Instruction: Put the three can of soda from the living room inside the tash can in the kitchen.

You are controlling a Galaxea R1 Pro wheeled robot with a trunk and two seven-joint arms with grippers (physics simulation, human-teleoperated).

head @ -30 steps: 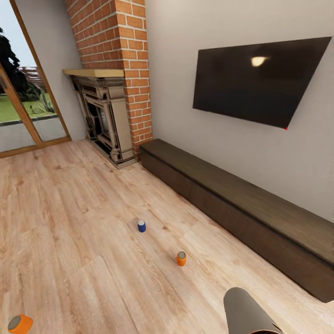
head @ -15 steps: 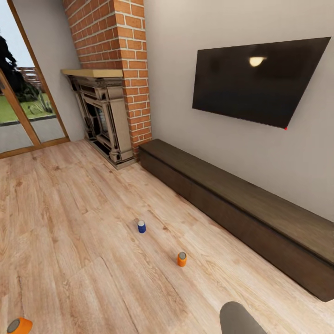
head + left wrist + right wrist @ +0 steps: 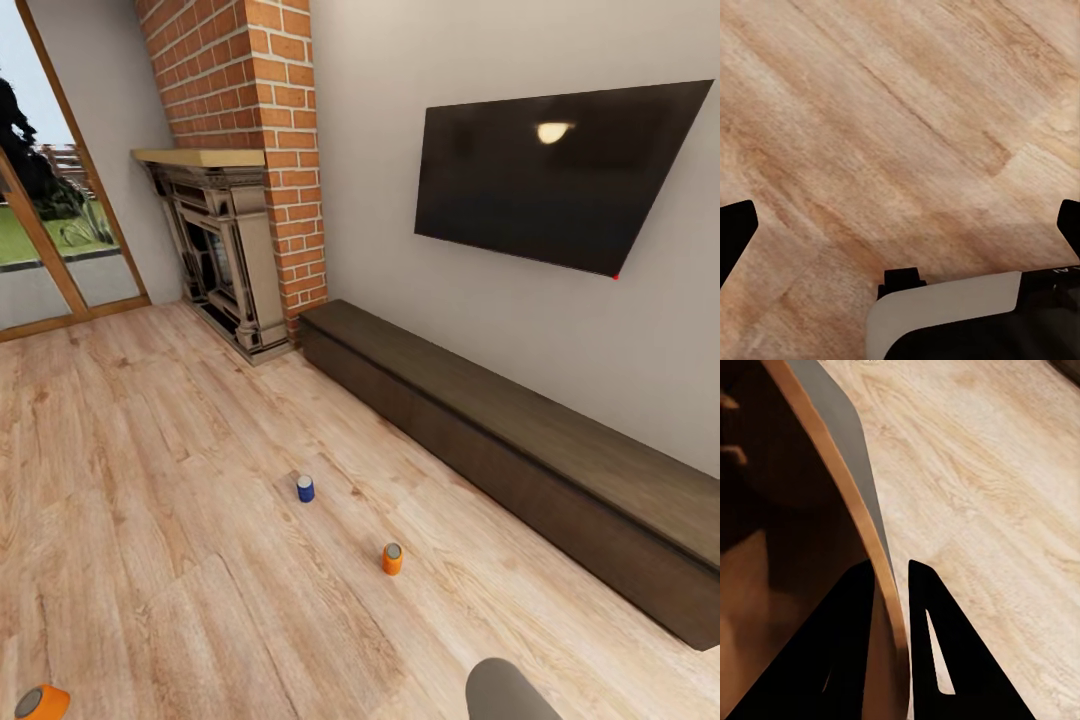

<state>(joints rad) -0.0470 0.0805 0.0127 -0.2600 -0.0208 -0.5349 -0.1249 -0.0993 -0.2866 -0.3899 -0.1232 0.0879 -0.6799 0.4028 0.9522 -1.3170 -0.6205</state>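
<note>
A warm wood-plank floor (image 3: 150,470) fills the lower frame. An orange soda can (image 3: 392,558) stands upright just below centre. Up and left of it, apart, stands a blue can (image 3: 305,488). A second orange can (image 3: 40,701) lies tilted at the bottom left corner. A long dark cabinet (image 3: 520,450) rests on the floor at the right.

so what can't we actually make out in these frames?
- Head view: orange can at the bottom-left corner, cut off by the frame edge.
- Head view: trash can, just its base end above the bottom edge.
- Right wrist view: right claw pinches the bin wall; the bin's inside is too dark to tell contents.
</note>
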